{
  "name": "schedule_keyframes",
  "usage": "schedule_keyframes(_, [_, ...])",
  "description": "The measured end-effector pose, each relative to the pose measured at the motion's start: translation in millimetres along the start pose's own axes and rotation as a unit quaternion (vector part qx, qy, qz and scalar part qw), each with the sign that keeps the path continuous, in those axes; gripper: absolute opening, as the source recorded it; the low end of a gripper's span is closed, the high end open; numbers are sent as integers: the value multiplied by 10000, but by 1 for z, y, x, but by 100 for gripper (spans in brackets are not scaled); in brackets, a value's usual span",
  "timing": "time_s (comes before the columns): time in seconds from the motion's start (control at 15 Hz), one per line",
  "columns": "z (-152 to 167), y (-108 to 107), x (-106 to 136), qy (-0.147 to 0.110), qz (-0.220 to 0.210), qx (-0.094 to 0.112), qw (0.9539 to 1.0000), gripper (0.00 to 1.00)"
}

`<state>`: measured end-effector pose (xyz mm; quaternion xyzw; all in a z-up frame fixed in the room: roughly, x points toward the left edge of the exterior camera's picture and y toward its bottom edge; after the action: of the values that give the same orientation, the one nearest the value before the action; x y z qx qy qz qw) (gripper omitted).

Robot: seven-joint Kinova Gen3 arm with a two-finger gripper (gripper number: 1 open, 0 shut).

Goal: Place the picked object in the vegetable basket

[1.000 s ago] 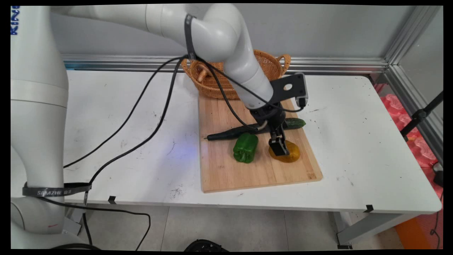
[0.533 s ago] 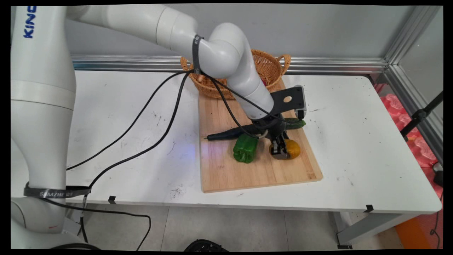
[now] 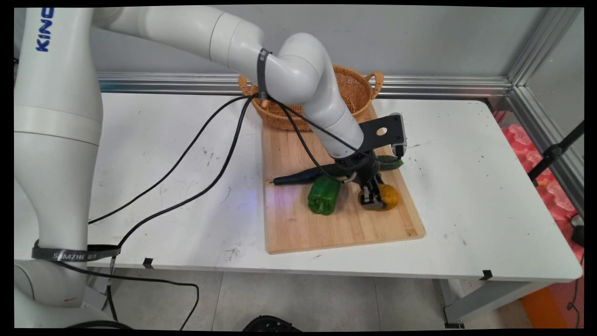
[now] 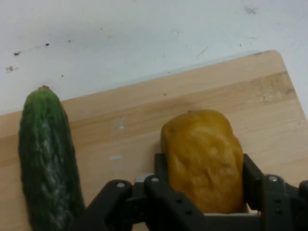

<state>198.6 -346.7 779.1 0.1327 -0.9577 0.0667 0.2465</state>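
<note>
My gripper [image 3: 375,198] is down on the wooden cutting board [image 3: 326,228], shut on a yellow pepper [image 3: 391,196] that rests on the board. In the hand view the yellow pepper [image 4: 202,139] fills the space between the two black fingers of the gripper [image 4: 205,163], and both touch its sides. A long dark green cucumber [image 3: 394,162] lies across the board just behind the hand; its end, the cucumber [image 4: 45,159], shows at the left of the hand view. A green pepper [image 3: 323,195] sits on the board to the left of the gripper.
A wicker basket [image 3: 359,86] stands at the far end of the board against the wall rail. Black cables [image 3: 205,154] hang from the arm over the table's left half. The board's right edge lies close to the yellow pepper.
The hand has come down around the yellow pepper and its fingers have closed in on it. The pepper has shifted slightly right.
</note>
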Motion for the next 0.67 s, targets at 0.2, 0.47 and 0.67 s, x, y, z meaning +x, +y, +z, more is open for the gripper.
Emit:
schedule_keyframes(0.2, [-17, -8, 11, 74, 20, 13, 10000, 0])
schedule_keyframes(0.47, [-47, -27, 31, 249, 57, 57, 9997, 0])
schedule_keyframes(0.67, [-70, -57, 44, 427, -35, 259, 9987, 0])
